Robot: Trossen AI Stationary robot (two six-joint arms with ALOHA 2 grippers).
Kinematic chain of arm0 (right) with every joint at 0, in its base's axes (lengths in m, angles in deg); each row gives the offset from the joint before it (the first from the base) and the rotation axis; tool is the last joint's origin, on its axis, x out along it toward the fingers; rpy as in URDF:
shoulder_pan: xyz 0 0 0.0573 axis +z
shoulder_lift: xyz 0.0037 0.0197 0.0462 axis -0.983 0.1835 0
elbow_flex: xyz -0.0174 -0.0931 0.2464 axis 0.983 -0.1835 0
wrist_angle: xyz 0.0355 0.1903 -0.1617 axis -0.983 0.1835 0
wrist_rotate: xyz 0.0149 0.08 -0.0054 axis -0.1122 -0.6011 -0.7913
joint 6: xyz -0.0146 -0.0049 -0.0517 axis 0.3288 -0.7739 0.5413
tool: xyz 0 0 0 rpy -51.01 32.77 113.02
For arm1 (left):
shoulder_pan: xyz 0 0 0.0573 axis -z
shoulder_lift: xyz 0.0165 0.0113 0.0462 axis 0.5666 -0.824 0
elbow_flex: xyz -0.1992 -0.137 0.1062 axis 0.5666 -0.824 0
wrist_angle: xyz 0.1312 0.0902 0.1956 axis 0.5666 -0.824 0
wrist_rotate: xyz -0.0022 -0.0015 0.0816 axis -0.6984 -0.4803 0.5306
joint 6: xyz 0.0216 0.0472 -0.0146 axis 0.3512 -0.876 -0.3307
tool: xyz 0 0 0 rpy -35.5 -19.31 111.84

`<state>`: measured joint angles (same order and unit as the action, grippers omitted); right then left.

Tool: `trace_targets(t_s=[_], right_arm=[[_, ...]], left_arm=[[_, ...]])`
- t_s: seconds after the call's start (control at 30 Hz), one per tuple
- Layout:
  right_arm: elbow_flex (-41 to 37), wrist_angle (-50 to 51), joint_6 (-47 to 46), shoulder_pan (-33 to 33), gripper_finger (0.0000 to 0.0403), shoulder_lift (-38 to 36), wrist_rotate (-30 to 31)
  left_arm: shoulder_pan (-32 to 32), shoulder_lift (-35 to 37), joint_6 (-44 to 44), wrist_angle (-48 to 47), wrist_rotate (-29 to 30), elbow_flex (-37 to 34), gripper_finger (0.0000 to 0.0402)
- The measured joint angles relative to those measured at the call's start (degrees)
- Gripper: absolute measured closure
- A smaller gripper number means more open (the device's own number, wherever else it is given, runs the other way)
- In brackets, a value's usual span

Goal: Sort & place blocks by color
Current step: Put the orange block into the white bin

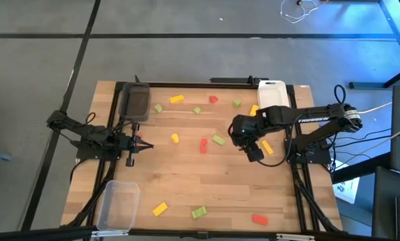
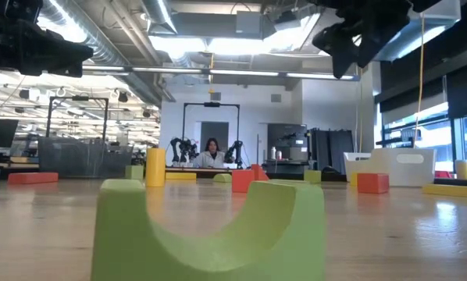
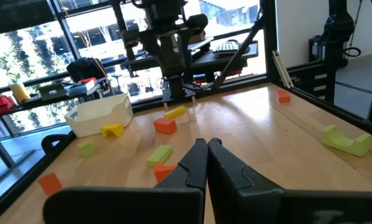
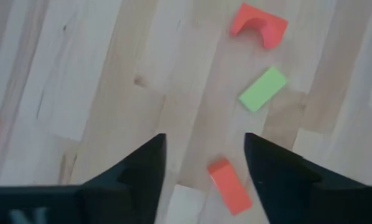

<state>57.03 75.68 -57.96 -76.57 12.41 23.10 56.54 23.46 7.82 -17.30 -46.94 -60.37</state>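
Small red, yellow and light green blocks lie scattered flat on the wooden table [image 1: 186,174]. My right gripper [image 4: 204,140] hangs open above the table's middle right, fingers pointing steeply down. A red block [image 4: 229,183] lies on the table below the gap between its fingers, untouched. Beyond it lie a green bar [image 4: 262,88] and a red arch [image 4: 258,23]. In the high view my right gripper [image 1: 245,142] hides that red block. My left gripper [image 3: 206,146] waits shut and level at the table's left side [image 1: 145,144].
A dark grey tray [image 1: 136,102] sits at the far left, a white tray [image 1: 271,94] at the far right, a clear tray [image 1: 118,204] at the near left. A green arch block [image 2: 210,226] stands close to the low camera. A person sits in the room behind.
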Motion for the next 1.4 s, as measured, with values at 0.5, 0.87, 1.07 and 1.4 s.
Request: trace_targets(t_s=[0.5, 0.87, 1.07, 1.4], right_arm=[[-0.44, 2.12, -4.72, -0.19, 0.0104, -0.02, -0.04], [-4.16, -5.45, -9.78, 0.11, 0.0104, 0.42, 0.47], [-6.44, -4.24, -6.33, -0.15, 0.0104, 0.44, 0.46], [-15.69, -5.16, 10.57, -1.36, 0.0104, 0.39, 7.85]], left_arm=[[0.0, 0.01, 0.0, 0.0, 0.0, 0.0, 0.0401], [0.02, 0.02, -0.01, -0.01, 0.03, 0.0, 0.0401], [0.02, 0.0, -0.02, -0.01, 0.02, 0.0, 0.0401], [0.01, 0.0, 0.0, -0.01, 0.02, 0.0, 0.0401]])
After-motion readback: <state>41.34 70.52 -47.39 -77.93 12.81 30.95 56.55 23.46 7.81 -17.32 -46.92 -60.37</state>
